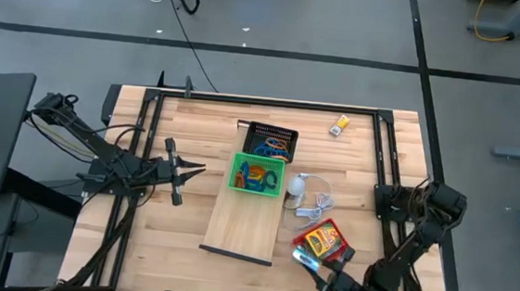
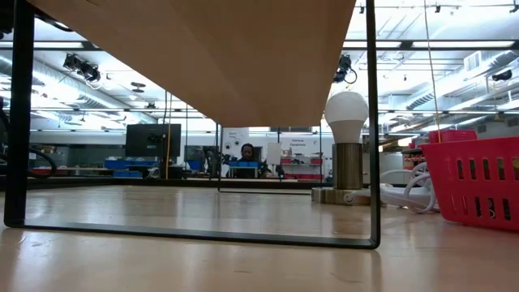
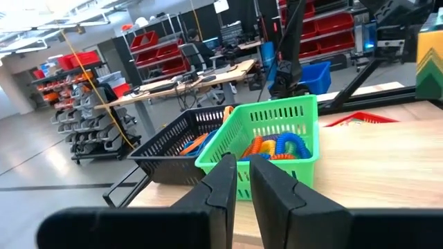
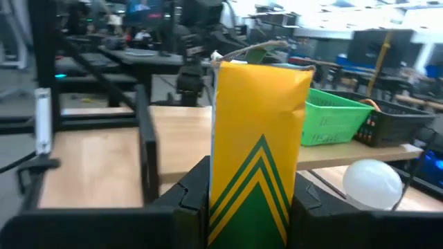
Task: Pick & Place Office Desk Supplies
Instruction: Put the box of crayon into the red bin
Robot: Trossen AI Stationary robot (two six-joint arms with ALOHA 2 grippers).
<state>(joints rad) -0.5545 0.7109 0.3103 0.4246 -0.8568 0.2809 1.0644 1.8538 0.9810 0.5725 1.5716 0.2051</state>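
High view: the right gripper (image 1: 331, 283) is moving above the table's (image 1: 199, 145) near side beside the red tray (image 1: 319, 239), while the left gripper (image 1: 193, 168) rests left of the green tray (image 1: 257, 174) on the board (image 1: 240, 226). Left wrist view: its jaws, nearly together, hold nothing. Right wrist view: the jaws pinch a yellow-and-green card box (image 4: 255, 149); carry it upright and release low inside a tray.

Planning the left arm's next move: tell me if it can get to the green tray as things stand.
Probably yes. The left hand points at the green tray on the board, with only bare table between them; its fingers are nearly together and empty.
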